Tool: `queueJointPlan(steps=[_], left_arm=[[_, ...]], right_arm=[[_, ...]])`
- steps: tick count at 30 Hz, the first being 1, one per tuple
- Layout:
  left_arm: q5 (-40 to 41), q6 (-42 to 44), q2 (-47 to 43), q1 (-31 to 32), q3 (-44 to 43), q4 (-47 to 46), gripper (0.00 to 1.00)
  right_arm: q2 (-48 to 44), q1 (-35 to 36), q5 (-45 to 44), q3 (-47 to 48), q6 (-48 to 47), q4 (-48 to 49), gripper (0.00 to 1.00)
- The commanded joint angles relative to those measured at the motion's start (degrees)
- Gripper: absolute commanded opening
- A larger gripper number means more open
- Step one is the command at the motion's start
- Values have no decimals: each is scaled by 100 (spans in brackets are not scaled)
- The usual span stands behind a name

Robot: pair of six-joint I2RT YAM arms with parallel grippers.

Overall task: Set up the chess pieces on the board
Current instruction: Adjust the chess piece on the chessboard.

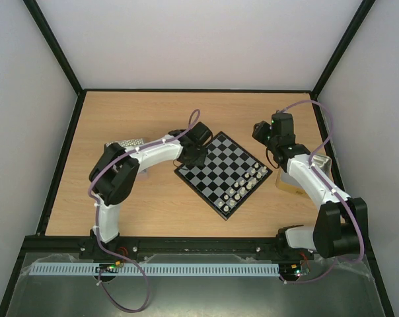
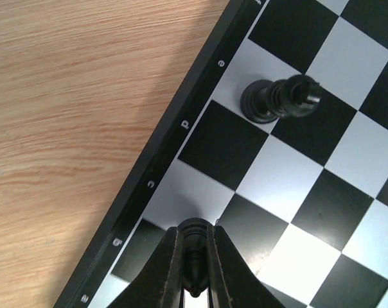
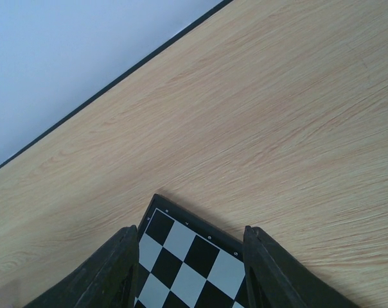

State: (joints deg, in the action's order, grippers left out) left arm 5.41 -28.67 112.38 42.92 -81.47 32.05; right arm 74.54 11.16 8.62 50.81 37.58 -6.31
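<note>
Black piece [image 2: 194, 260] | axis along left tool [image 2: 194, 232], clamped on it | right tool [image 3: 191, 236] — apart

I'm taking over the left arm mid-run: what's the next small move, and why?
Probably ease the left end effector straight down, then release. It is shut on a black piece over the board's edge row by the rim letter c, and another black piece already stands in that row.
</note>
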Motion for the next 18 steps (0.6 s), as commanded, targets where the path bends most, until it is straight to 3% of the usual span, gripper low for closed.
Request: queueJointPlan(steps=[1,9,18], left_arm=[[30,115,327,-53,-271,137,5],[35,131,552,-112,-389,180,8],[104,186,386,-167,-364,267,30]], right_arm=[[-122,21,-61,-66,-14,40,44],[-118,24,-46,-73,-17,46,44],[-133,15,-11,-67,-14,49,44]])
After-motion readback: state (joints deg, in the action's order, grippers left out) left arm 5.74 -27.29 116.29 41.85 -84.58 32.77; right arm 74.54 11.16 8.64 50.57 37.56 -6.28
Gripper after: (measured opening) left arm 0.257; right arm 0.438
